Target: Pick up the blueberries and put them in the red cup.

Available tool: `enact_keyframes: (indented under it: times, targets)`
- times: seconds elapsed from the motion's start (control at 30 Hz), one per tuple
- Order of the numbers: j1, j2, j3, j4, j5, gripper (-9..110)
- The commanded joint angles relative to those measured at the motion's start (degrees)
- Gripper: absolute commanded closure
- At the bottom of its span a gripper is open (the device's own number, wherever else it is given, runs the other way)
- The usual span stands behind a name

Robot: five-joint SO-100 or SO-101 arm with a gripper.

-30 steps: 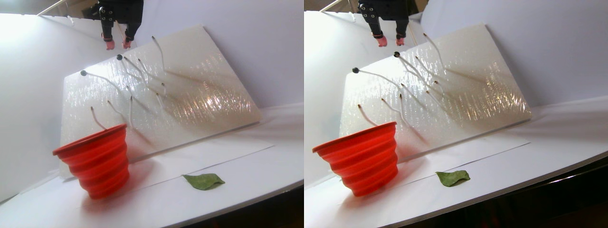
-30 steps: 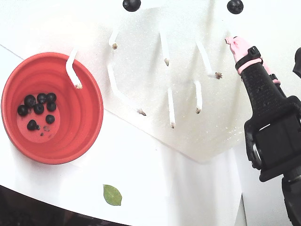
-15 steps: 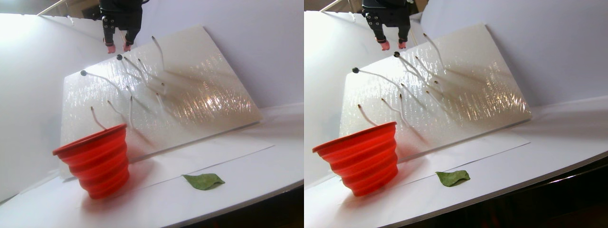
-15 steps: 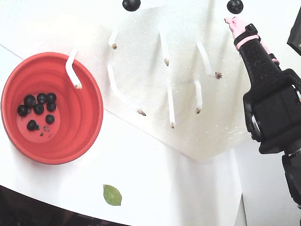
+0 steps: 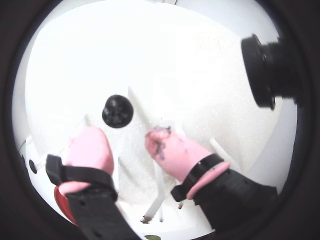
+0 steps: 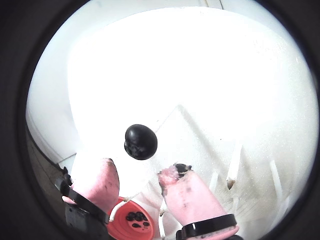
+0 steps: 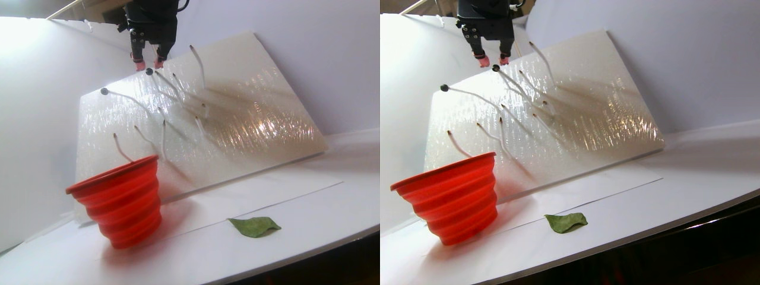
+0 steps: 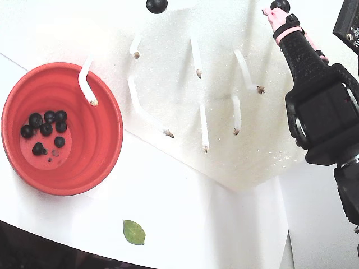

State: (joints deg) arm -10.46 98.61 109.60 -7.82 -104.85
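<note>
In the fixed view, the round coral-red plastic cup [image 8: 61, 128] with stepped, ringed inner walls stands at the left on the white table [image 8: 185, 224]. Eight small, round, matte blue-black blueberries [image 8: 45, 129] lie clustered on its flat bottom, left of centre, with a few tiny dark specks beside them. A curved white stem [image 8: 85, 83] overhangs the cup's upper rim. Below and to the right of the cup lies a small green leaf [image 8: 134, 232].

To the right of the cup leans a white, glittery foam board [image 8: 224, 145] with several thin white stems sticking out of it, most ending in bare brownish tips. Two stems carry berries: one dark berry [image 8: 156, 5] at the top edge, and a second dark berry [image 8: 279, 5] further right, just beside the pink fingertip.

At the right, the black arm's gripper [image 8: 271, 12] with pink rubber-capped fingers reaches up to that second berry. In a wrist view the gripper [image 6: 138, 170] is spread apart, and the round, slightly dimpled berry [image 6: 140, 142] sits just beyond the fingertips, not grasped; the right pink pad [image 6: 187, 192] carries dark smudges. In the stereo pair view, the gripper [image 7: 146, 62] hangs just above the topmost berry [image 7: 149, 71].
</note>
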Motion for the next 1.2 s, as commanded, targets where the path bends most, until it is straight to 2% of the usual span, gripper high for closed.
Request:
enact_keyframes:
  times: [0.0,1.17]
  targets:
    - [-3.87,0.62,-7.73,-1.58,-0.44,85]
    - [-4.04,-6.50,-14.33,-3.43,-1.49,85]
